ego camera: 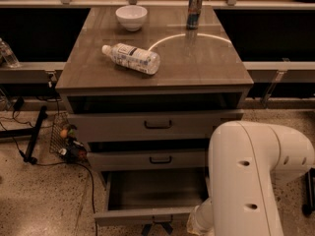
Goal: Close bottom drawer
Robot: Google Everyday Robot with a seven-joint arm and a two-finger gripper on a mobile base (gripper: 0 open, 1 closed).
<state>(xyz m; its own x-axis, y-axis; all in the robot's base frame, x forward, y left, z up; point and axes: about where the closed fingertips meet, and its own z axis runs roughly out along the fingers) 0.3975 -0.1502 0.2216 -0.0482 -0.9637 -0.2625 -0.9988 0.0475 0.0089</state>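
The bottom drawer (147, 214) is the lowest of three grey-brown drawers and stands pulled out, its deep grey box (157, 188) open to view. Its front is at the bottom edge of the camera view. My gripper (156, 228) shows as a white shape at the right end of that drawer front, mostly cut off by the frame edge. My white arm (246, 181) fills the lower right and covers the drawer's right side.
The middle drawer (152, 159) and top drawer (157, 124) stand slightly out. On the cabinet top (197, 58) lie a plastic bottle (132, 58), a white bowl (131, 16) and a can (195, 4). Cables and a basket (64, 139) sit on the floor at left.
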